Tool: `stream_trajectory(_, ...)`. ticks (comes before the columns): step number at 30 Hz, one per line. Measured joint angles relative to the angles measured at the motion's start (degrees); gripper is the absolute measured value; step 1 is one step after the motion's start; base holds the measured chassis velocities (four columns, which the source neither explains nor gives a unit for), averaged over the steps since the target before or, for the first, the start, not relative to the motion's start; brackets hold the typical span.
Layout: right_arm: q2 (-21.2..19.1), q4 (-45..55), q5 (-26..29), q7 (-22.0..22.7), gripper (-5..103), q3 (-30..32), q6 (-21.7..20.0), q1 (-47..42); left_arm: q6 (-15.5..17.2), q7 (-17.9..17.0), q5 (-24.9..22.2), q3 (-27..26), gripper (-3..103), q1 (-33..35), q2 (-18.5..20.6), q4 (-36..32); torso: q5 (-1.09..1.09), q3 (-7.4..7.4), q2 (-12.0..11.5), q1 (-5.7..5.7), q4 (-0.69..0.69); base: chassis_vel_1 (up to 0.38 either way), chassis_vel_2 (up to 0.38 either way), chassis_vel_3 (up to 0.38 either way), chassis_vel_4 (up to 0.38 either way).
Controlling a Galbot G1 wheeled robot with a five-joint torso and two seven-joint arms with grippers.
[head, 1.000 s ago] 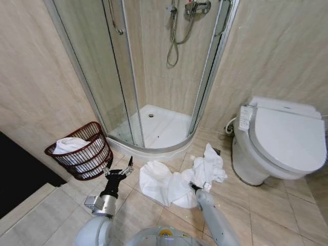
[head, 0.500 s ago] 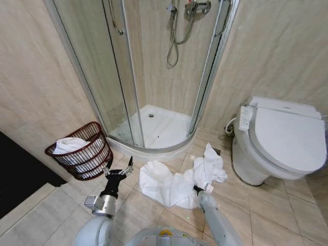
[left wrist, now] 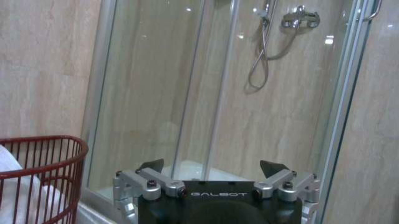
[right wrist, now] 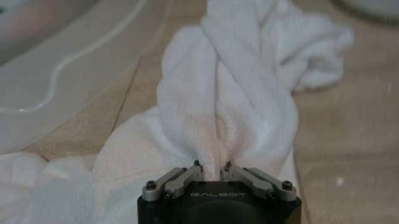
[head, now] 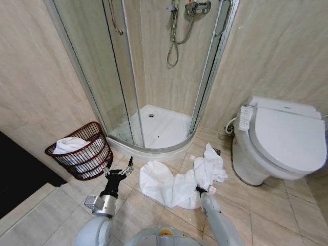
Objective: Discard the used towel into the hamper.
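**Two grippers low over the bathroom floor, one pinching the towel**

Two arms reach out from the robot's base. Nearest, the right gripper (head: 204, 190) is down at the tiled floor (head: 266, 205), its fingers pressed together on a gathered fold of the white towel (head: 174, 184); in the right wrist view the cloth (right wrist: 243, 93) bunches into a ridge running straight out from the closed fingertips. The rest of the towel lies crumpled across the tiles, one end near the toilet (head: 282, 141).

To the left, the left gripper (head: 120, 169) hovers above the floor with its fingers spread and nothing between them; the left wrist view shows the gripper (left wrist: 212, 165) wide apart, facing the shower.

Beyond it, the hamper (head: 82, 151) stands on the floor against the left wall, just beside the shower enclosure (head: 148, 77), with white cloth already inside. It is well apart from the towel.
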Motion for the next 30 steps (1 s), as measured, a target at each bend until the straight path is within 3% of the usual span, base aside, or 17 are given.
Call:
stream_trajectory(2,-0.88,2.89,-5.70,-1.64,7,0.78,3.28,-2.55,0.00,0.00,0.00,0.01,100,0.00,0.00,0.00,0.00,0.00,0.00,0.00,0.00,0.000,0.000,0.000,0.000)
stream_trajectory(3,-0.88,2.89,-5.70,-1.64,7,0.78,3.28,-2.55,0.00,0.00,0.00,0.01,100,0.00,0.00,0.00,0.00,0.00,0.00,0.00,0.00,0.000,0.000,0.000,0.000)
stream_trajectory(6,-1.90,9.42,-18.05,-2.61,7,3.45,10.93,-7.06,0.00,0.00,0.00,0.00,100,0.00,0.00,0.00,-0.03,0.00,0.01,0.00,-0.01,0.000,0.000,0.000,0.000)
stream_trajectory(11,-3.19,20.08,-24.25,-3.33,7,6.01,15.01,-11.94,0.00,0.00,0.00,0.00,100,0.00,0.00,0.00,-0.01,0.00,0.01,0.00,-0.01,0.000,0.000,0.000,0.000)
stream_trajectory(16,-4.40,34.18,-26.42,-6.25,7,9.62,19.18,-16.53,0.00,0.00,0.00,0.00,100,0.00,0.00,0.00,-0.01,0.00,0.00,0.00,-0.01,0.000,0.000,0.000,0.000)
stream_trajectory(21,-5.91,48.36,-26.61,-8.52,7,13.09,20.80,-18.94,0.00,0.00,0.00,0.00,100,0.00,0.00,0.00,-0.02,0.00,0.01,0.00,-0.01,0.000,0.000,0.000,0.000)
stream_trajectory(30,-9.91,63.69,-22.94,-9.97,7,16.79,18.88,-18.44,0.00,0.00,0.00,0.00,100,0.00,0.00,0.00,-0.02,0.01,0.01,0.00,0.00,0.000,0.000,0.000,0.000)
